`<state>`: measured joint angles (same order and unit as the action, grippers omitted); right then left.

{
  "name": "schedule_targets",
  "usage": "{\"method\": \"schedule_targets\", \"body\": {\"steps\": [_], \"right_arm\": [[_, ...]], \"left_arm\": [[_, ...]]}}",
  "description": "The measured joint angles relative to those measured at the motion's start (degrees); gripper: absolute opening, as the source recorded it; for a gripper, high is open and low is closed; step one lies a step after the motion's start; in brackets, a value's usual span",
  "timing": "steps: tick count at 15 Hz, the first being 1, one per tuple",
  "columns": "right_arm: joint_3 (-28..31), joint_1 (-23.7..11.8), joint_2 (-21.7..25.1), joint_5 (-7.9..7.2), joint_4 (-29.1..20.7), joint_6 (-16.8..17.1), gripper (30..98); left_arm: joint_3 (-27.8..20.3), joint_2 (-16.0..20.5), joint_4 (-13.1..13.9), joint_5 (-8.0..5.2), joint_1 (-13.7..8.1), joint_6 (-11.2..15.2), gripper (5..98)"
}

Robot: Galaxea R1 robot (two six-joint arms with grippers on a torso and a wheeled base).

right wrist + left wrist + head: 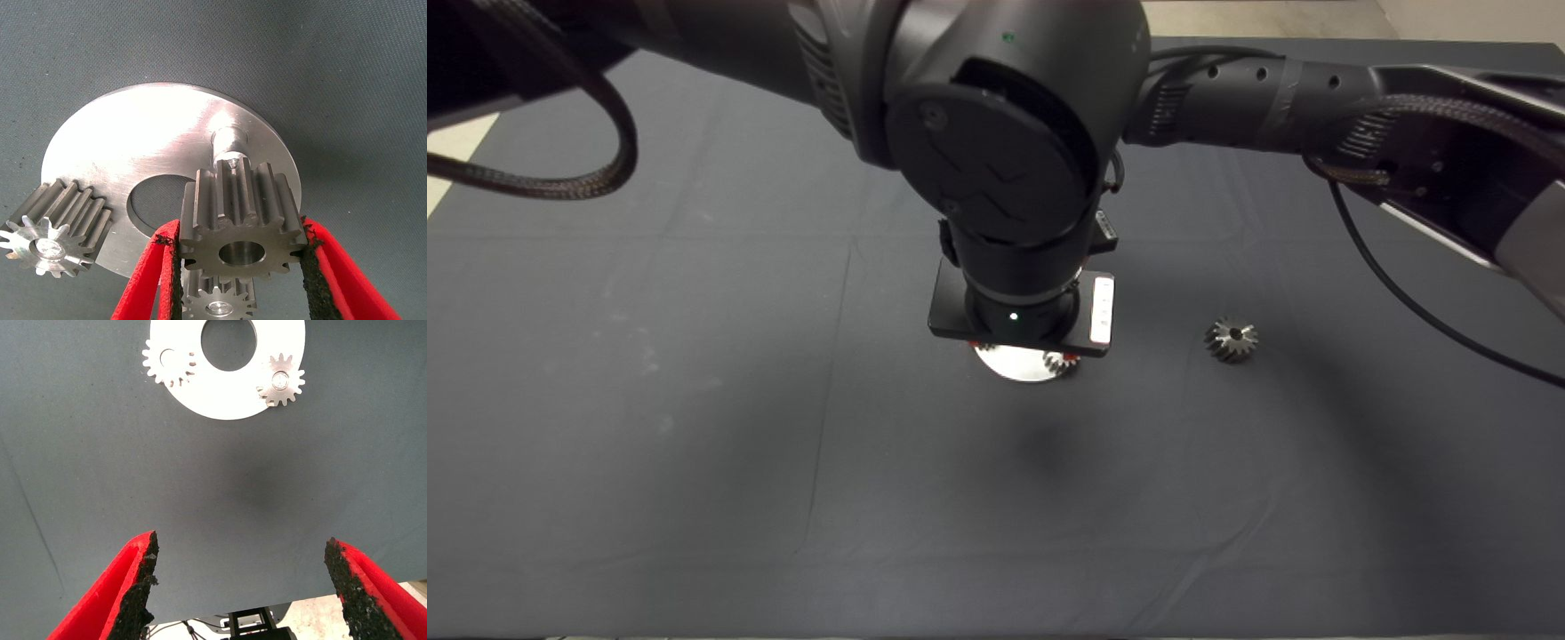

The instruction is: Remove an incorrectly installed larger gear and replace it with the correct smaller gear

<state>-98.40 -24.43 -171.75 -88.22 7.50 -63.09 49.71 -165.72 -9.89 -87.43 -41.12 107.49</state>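
A small dark-grey gear (241, 225) with short, straight teeth and a round bore is clamped between the red fingers (150, 277) of the right gripper (239, 267), black pads pressed to its toothed rim. It is held just above a round, brushed-metal plate (143, 157) with a large centre hole; a short steel post (229, 143) rises from the plate just beyond the gear. Two brighter silvery gears are seen at the plate's edge — one (53, 227) to the side, one (219, 300) partly hidden under the held gear.

In the head view the plate (1021, 363) lies near the middle of the dark, creased cloth mat (694, 444), mostly covered by the black arm above it. The larger gear (1232, 339), shiny with long flared teeth and a small centre hole, is lying on the mat toward the right edge, well apart from the plate.

The left gripper (240, 577) is held above the mat with its fingers (133, 587) wide apart and nothing between them — the plate and its two silvery gears are seen beyond it.
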Motion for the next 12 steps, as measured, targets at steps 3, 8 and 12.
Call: {"method": "schedule_targets", "body": {"steps": [3, 8, 12], "right_arm": [[0.0, 0.0, 0.0, 0.05, 0.0, 0.0, 36.1], [0.0, -1.6, 0.0, 0.6, 0.4, -0.1, 35.9], [0.0, -2.1, 0.0, 0.6, 0.4, -0.2, 35.7]], "left_arm": [[0.0, 0.0, 0.0, 0.0, 0.0, 0.0, 63.5], [0.1, -0.2, 0.0, 0.0, 0.0, 0.0, 63.5], [0.1, -0.2, 0.0, 0.0, 0.0, 0.0, 63.5]]}}
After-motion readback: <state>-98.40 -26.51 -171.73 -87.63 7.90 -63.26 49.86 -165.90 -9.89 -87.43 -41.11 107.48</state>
